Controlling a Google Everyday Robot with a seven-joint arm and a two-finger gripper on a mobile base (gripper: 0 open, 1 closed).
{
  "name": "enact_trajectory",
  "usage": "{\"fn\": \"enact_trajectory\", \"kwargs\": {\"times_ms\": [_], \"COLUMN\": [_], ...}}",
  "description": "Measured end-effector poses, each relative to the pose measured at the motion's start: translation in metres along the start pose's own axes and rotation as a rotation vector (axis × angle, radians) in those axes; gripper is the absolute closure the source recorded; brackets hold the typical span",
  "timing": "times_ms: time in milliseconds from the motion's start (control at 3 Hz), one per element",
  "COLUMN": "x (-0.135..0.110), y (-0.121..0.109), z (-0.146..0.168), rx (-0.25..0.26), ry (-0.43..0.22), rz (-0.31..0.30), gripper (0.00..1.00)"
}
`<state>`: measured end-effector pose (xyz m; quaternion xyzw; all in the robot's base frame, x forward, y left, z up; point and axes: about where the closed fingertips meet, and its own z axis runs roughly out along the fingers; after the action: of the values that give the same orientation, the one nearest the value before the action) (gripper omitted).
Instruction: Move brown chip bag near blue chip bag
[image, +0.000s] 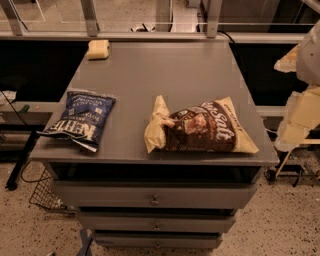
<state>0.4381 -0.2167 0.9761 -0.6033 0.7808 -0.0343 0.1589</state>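
Observation:
The brown chip bag (200, 131) lies on its side at the front right of the grey table top (165, 70), its dark centre showing white "salt" script between pale tan ends. The blue chip bag (77, 120) lies flat at the front left edge, with white "Kettle" lettering, about a bag's width away from the brown one. My gripper (300, 117) shows as a pale blurred shape at the right edge of the view, off the table and to the right of the brown bag, touching neither bag.
A yellow sponge (98, 49) sits at the table's back left corner. Drawers (155, 200) run below the top. A wire basket (42, 195) stands on the floor at left. A railing and glass lie behind.

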Motion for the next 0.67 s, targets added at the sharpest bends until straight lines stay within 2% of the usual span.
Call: {"fn": "enact_trajectory", "kwargs": {"times_ms": [333,667], "x": [0.000,-0.011], "y": [0.000,-0.007], "z": [0.000,0.015], "rx": [0.000,-0.026], "ry": [0.000,-0.037], "rz": [0.000,-0.015], "gripper": [0.00,0.00]}}
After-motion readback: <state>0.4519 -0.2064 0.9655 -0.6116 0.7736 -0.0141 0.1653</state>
